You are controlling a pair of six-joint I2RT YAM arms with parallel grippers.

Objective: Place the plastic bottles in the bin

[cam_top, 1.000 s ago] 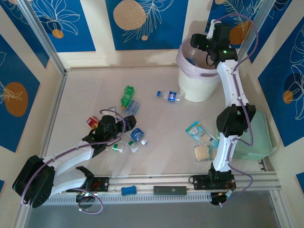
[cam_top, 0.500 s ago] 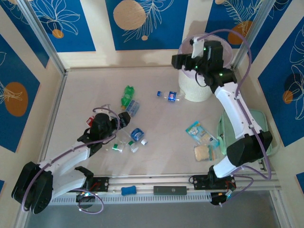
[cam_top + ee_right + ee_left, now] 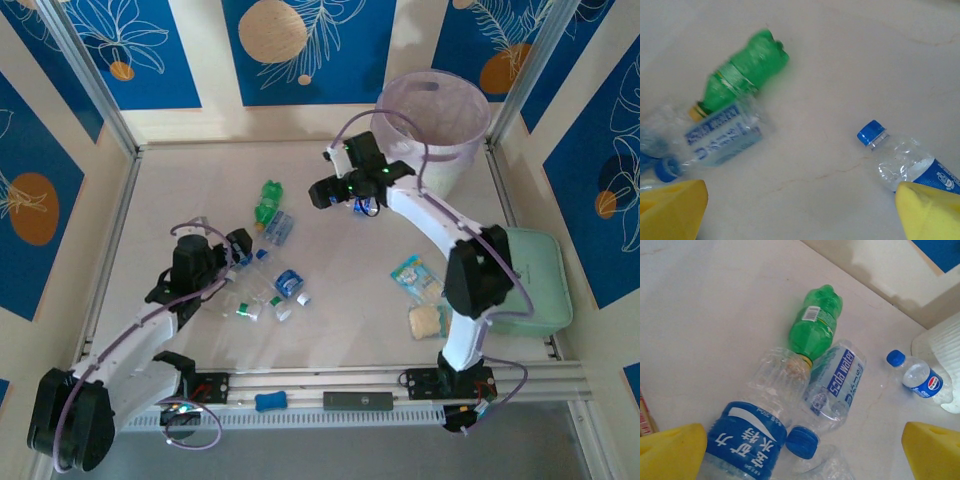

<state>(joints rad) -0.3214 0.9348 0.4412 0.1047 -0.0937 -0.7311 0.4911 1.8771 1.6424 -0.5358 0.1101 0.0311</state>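
Right arm has swung off the bin (image 3: 440,168) and down to the upper middle of the top view. The right gripper (image 3: 324,192) is now over the table (image 3: 180,190), just left of the blue-capped bottle (image 3: 366,205). Left arm has shifted slightly left.

Bottles:
- blue-capped bottle (image 3: 902,160): clear, crumpled, blue round-logo label, lying flat, just beside the right-hand yellow finger (image 3: 932,212) in the right wrist view.
- green bottle (image 3: 268,198): yellow cap, lying flat, cap end against the "water" bottle (image 3: 280,226), which is clear with a blue-white label.
- blue-label bottle (image 3: 747,440): clear, lying next to the left-hand yellow finger (image 3: 670,452) in the left wrist view.
- A few more small bottles (image 3: 288,283) sit lower centre-left of the top view.

Right gripper (image 3: 800,215) is spread wide and holds nothing. Left gripper (image 3: 240,250) is spread wide too, not clamped on the bottle.

Surface is pale beige and matte, with faint cracks. The walls (image 3: 300,50) are blue leaf-print panels with orange discs on cream.

Bin sits at the upper right of the top view: white, with a lilac liner over the rim. Can't tell what's inside. All the bottles listed are on the table.
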